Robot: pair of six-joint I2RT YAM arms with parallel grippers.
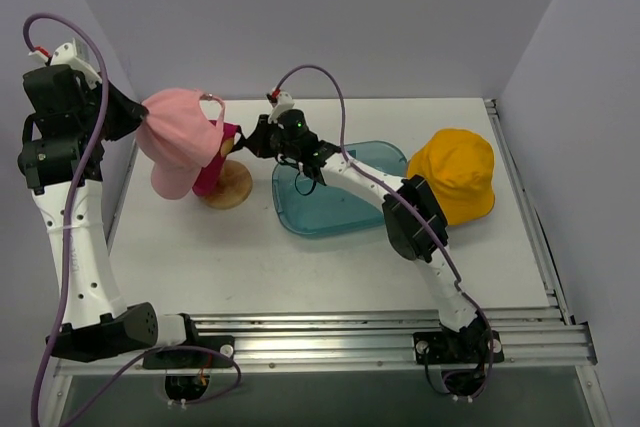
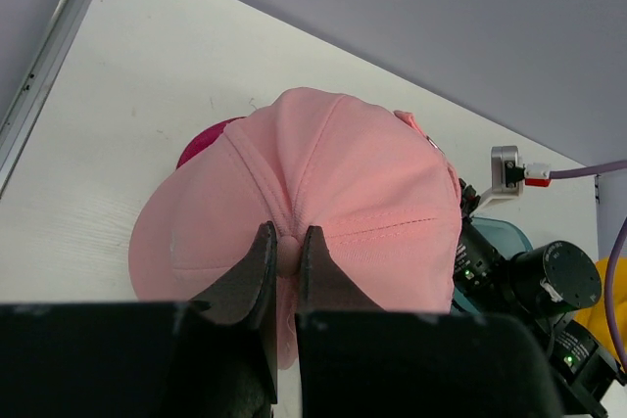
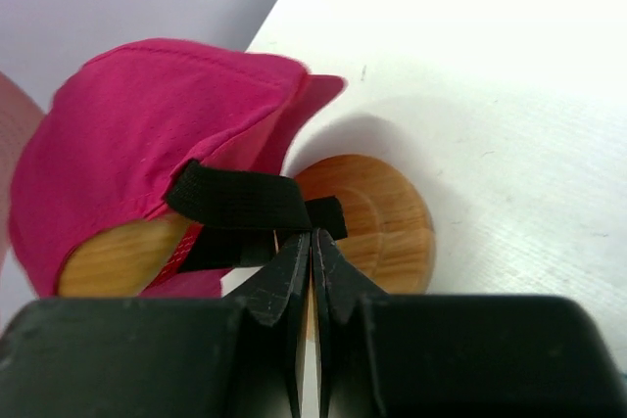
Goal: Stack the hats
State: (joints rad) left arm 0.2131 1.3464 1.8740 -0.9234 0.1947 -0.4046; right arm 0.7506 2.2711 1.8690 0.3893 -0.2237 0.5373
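From above and behind the arms:
- The left end effector (image 1: 140,119) is raised at the far left and clamped on the pale pink hat (image 1: 182,142). The hat bulges out from its tips toward the middle.
- The magenta hat (image 1: 214,165) lies just beyond and below the pink one and is partly covered by it. Whether the two touch cannot be told. It sits on the wooden stand (image 1: 230,190).
- The right end effector (image 1: 242,140) has its tips at the side of the magenta hat opposite the left end effector.
- The teal tray (image 1: 335,209) lies flat on the surface (image 1: 300,272), behind the right end effector and under its forearm.
- The yellow-orange hat (image 1: 455,175) is well apart from both end effectors. It rests on the surface to the right of the tray.

Left wrist view:
- The two fingers (image 2: 257,271) stand close together, with a fold of pale pink cloth pinched between them at a seam.
- The hat spreads out ahead of the tips, and a sliver of magenta shows past its left edge.
- The other arm's wrist sits ahead and to the right.

Right wrist view:
- The fingers are nearly together with a small gap at the tips.
- Just ahead of the tips runs a black strap (image 3: 240,201) at the back of the magenta hat. Whether the tips nip it cannot be told.
- Bare wood of the stand's rounded top shows under the hat's rim, left of the tips.
- The stand's disc base lies ahead and to the right.
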